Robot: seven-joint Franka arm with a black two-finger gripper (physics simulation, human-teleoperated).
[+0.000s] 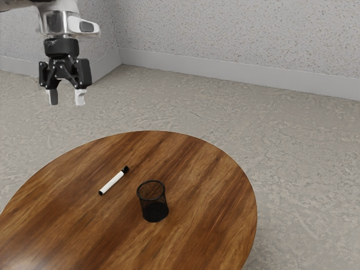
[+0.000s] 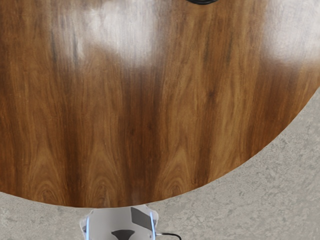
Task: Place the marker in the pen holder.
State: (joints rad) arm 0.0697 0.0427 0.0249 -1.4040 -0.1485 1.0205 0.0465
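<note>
The black two-finger gripper (image 1: 66,97) is held raised in the air, its jaws parted with a clear gap between them, while the white marker (image 1: 113,181) with black ends is laid flat on the round wooden table (image 1: 214,185). The black mesh pen holder (image 1: 153,201) is stood upright near the marker, toward the exterior view's right, the two being set apart. In the wrist view, the arm's pale base (image 2: 120,222) is seen by the table's curved edge, over the grey floor (image 2: 260,200).
</note>
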